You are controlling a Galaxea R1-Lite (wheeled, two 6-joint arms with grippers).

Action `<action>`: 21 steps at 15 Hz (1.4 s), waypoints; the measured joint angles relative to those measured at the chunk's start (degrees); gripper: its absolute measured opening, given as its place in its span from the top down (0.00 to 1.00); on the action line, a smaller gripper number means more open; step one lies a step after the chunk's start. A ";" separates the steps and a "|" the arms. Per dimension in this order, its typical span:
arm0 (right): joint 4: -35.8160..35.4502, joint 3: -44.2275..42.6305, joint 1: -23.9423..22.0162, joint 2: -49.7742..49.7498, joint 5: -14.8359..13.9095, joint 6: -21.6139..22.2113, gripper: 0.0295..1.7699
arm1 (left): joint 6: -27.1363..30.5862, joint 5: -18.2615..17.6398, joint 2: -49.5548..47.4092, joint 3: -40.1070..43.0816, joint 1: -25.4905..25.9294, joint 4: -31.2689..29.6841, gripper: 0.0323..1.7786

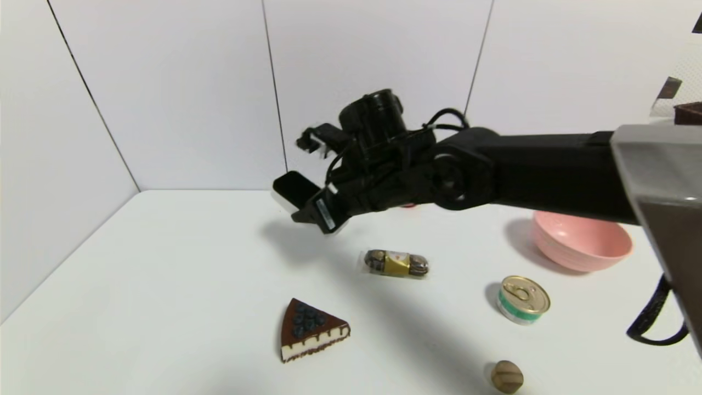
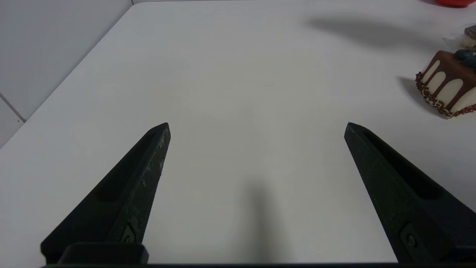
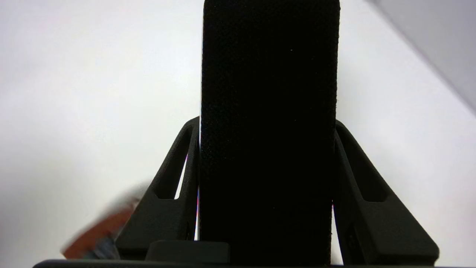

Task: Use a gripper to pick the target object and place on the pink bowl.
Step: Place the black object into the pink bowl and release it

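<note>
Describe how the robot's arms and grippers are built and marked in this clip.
The right gripper and its arm are matte black, with black cables looped over the wrist, a round black housing on top and a small white label near the fingers. The left gripper has two black tapered fingers with long recessed slots.

The small white label (image 1: pixel 325 213) on the right gripper (image 1: pixel 307 206) seems printed, but nothing is readable.
</note>
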 joint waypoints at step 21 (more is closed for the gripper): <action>-5.21 44.03 -48.62 -28.31 0.37 -0.50 0.46 | -0.02 0.00 0.00 0.00 0.00 -0.02 0.05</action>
